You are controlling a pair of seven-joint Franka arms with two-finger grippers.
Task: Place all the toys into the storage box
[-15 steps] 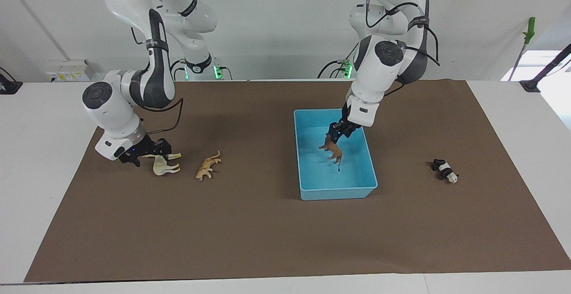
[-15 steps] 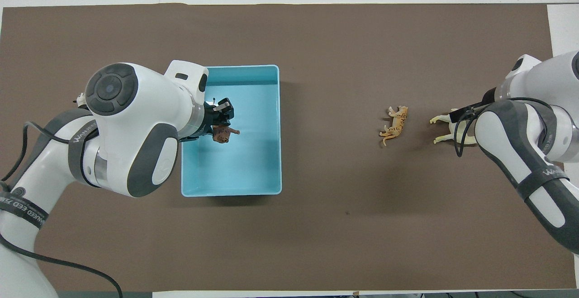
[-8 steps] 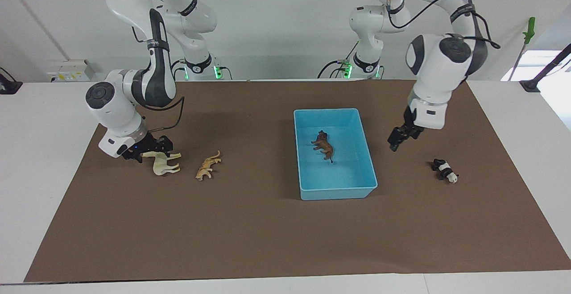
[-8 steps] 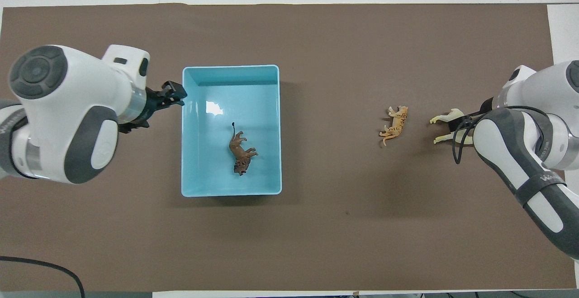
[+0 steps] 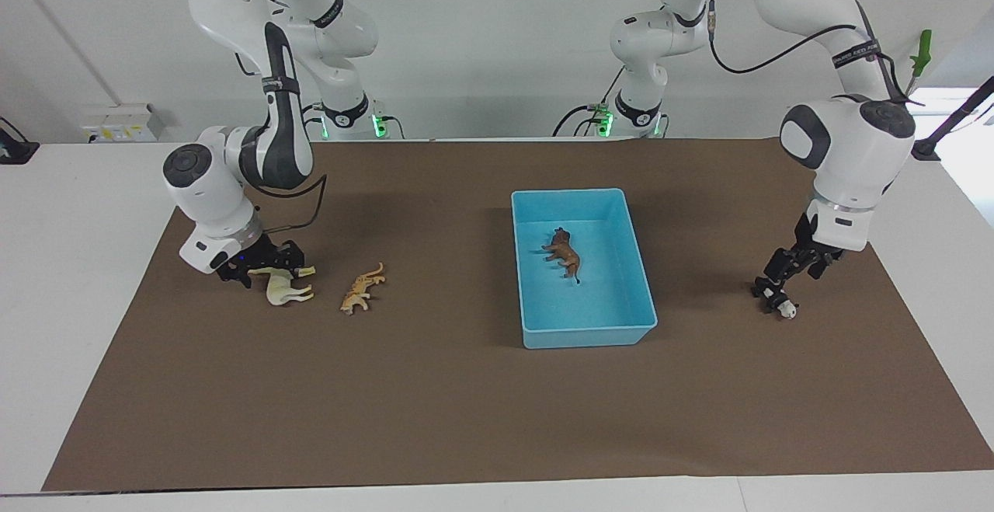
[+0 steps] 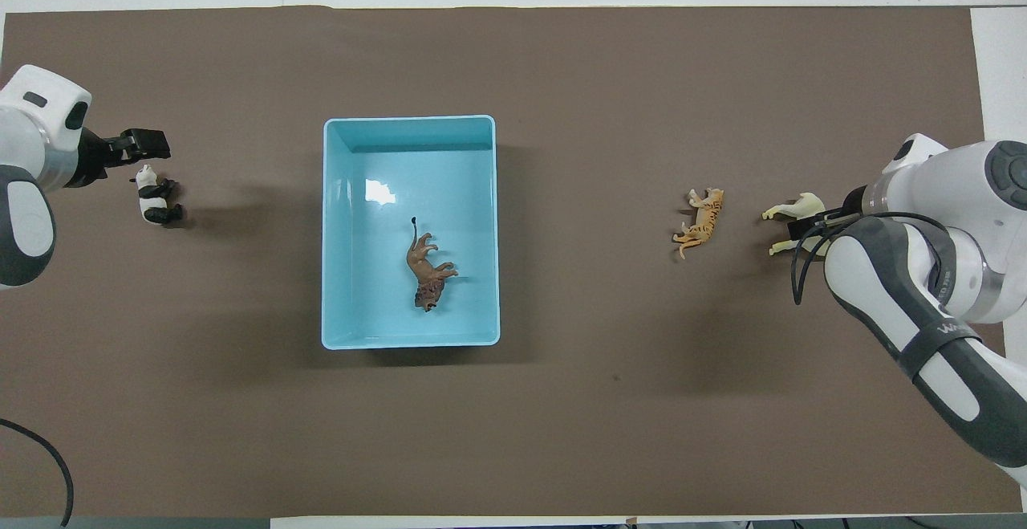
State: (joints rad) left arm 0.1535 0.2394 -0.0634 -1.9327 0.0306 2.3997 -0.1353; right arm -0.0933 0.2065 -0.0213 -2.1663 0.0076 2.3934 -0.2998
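While the brown animal (image 5: pixel 564 253) lies on its side on the floor of the storage box (image 5: pixel 643 275), about mid-bench on the brown mat (image 5: pixel 466 403), the other three toys remain outside it. The left gripper (image 5: pixel 780 273) is well above the mat near the panda (image 5: pixel 776 300), toward the left arm's end of the bench; its fingers (image 6: pixel 144 141) stand spread wide and hold nothing. In the facing view the fingertips seem to sit right at the panda's dark back, but they are too high to touch it; in the overhead view the panda (image 6: pixel 156 200) shows just beside the fingertips, lying on the mat.

At the right arm's end of the bench, the right gripper (image 5: pixel 268 263) is down at the cream-white horse (image 5: pixel 283 285), which lies on its side on the mat. Its fingers (image 5: pixel 291 252) are spread and straddle the horse's back; whether they press on it cannot be told. The horse rests on the mat, not lifted. In the overhead view the horse (image 6: pixel 794 212) is partly covered by the right arm's wrist.

Beside the horse, on the side toward the box, lies the spotted big cat (image 5: pixel 362 288), also on its side, untouched by either gripper.
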